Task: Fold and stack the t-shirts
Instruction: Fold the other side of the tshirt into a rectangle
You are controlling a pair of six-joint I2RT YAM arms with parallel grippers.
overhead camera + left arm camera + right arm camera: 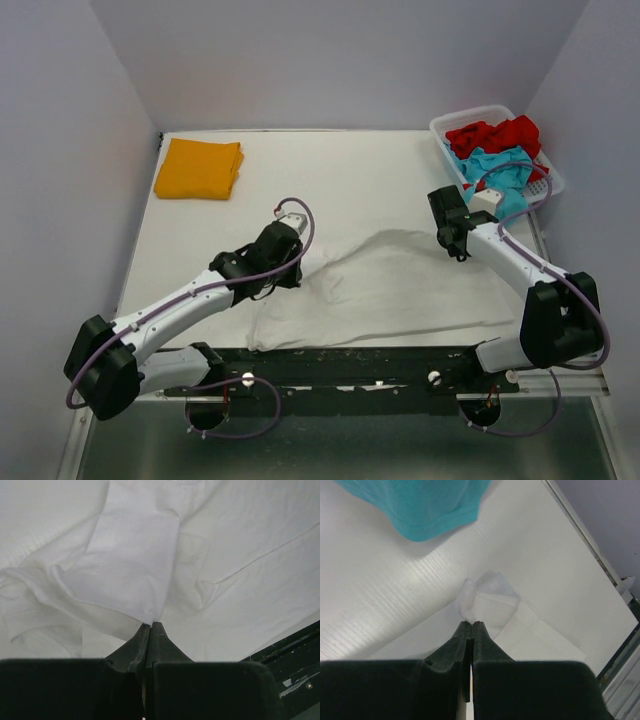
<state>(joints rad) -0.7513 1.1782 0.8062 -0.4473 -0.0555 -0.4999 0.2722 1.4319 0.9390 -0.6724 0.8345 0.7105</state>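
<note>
Our left gripper has its two fingers pressed together on a fold of the white t-shirt. The cloth rises bunched from the fingertips and spreads away ahead of them in creased layers. Our right gripper is likewise closed, pinching a small crumpled corner of the same shirt right at its tips. Just beyond and to the right of those fingers, more of that corner lies flat on the table.

Seen from above, the shirt stretches between the two grippers, lifted into a ridge along the line joining them and lying flat on the side towards the arm bases.

Ahead of the right gripper, a teal t-shirt spills over the near rim of the white basket, with a red t-shirt piled behind it inside. Far ahead of the left gripper and off to its left, the orange-yellow t-shirt lies folded at the table's far corner, well apart from the rest.
</note>
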